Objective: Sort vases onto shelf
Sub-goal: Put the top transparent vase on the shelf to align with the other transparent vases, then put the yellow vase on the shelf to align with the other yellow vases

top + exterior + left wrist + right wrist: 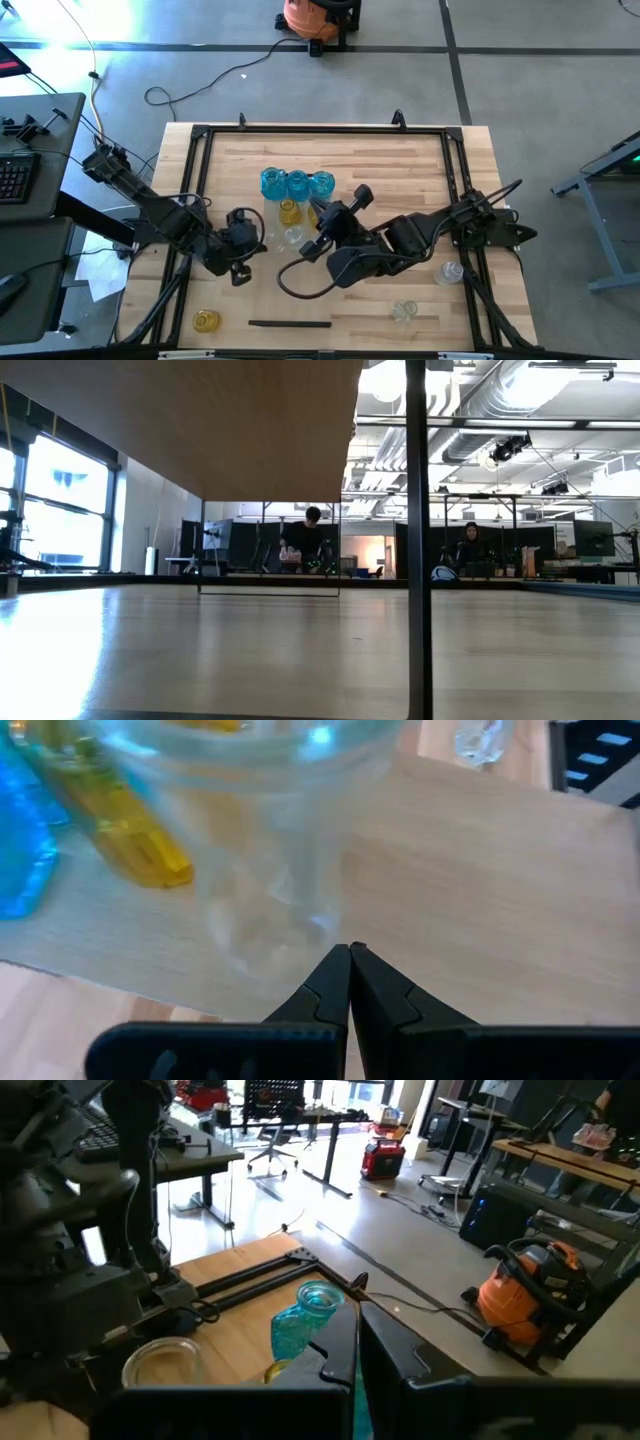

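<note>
Nearby: vases (296,186) (blue, clustered) | orange vacuum (312,17) beyond table (420,160)

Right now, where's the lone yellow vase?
High view: the lone yellow vase stands near the table's front-left corner, just left of a thin dark strip, apart from the central cluster.

Two dark, near-black arms of jointed segments, mounted at opposite table edges. Left arm (150,205): slim links, bulky housing at wrist. Right arm (440,225): same build, rounded motor housings. Thin black cable (300,280) looped from wrist of right arm. Left gripper (349,982): two matte black fingers, tapered to points, on a wide black crossbar. Right gripper (357,1350): flat, angular black fingers with bevelled edges.
</note>
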